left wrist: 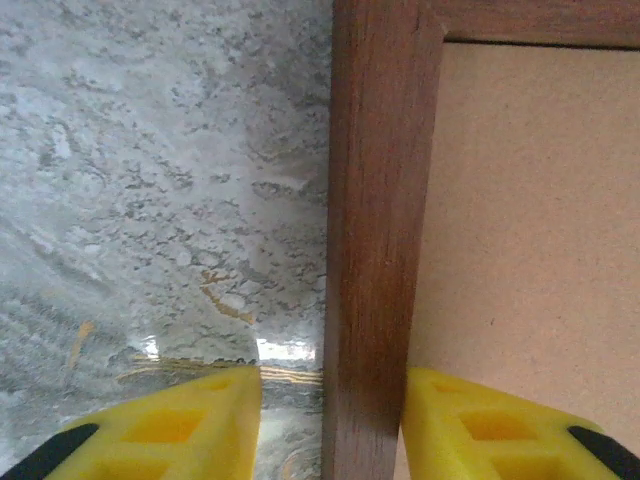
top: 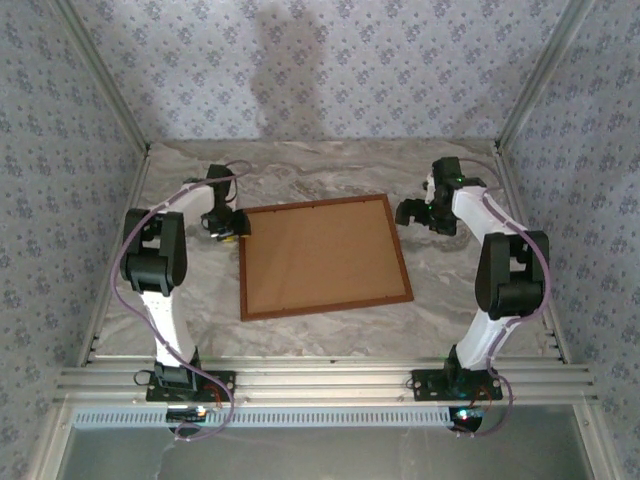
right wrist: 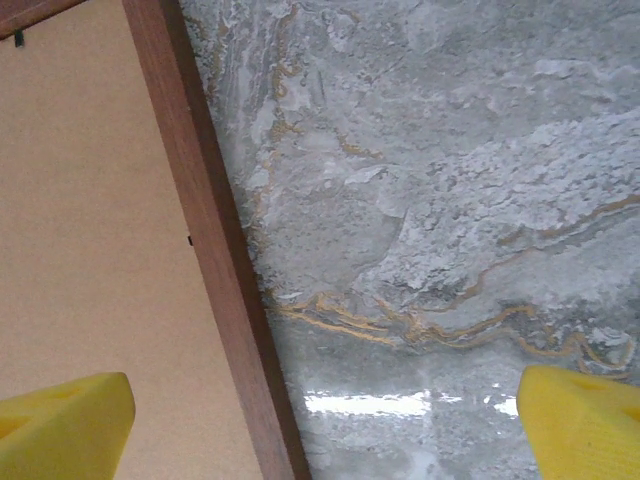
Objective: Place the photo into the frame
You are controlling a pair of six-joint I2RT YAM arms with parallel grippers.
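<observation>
Frame: the reddish-brown wooden frame (top: 325, 307) lies flat in the middle of the marble-look table (top: 330, 170), turned a little so its far right corner points to about 1 o'clock.
Inside the frame: a plain brown backing board (top: 320, 255) fills the opening from bar to bar.
Left gripper: the left gripper (top: 228, 228) sits at about 10 o'clock from the frame's centre, at the far left corner.
Left gripper, up close: in the wrist view the left gripper (left wrist: 332, 375) straddles the frame's left bar (left wrist: 375, 200). One yellow finger (left wrist: 190, 420) is over the table with a strip of marble showing between it and the wood. The other is over the backing board (left wrist: 540, 250), right against the bar's inner edge.
Left hand state: narrowed around the bar, with a gap on the outer side, so not clamped on it.
Right gripper: the right gripper (top: 420, 213) is at about 2 o'clock from the frame's centre, just beside the far right corner.
Right gripper, up close: the right gripper (right wrist: 325, 385) stands spread wide. One yellow finger (right wrist: 70, 430) is over the backing board (right wrist: 80, 250), the other over bare table (right wrist: 450, 200), with the frame's bar (right wrist: 200, 220) running between them.
Right hand state: wide, holding nothing.
</observation>
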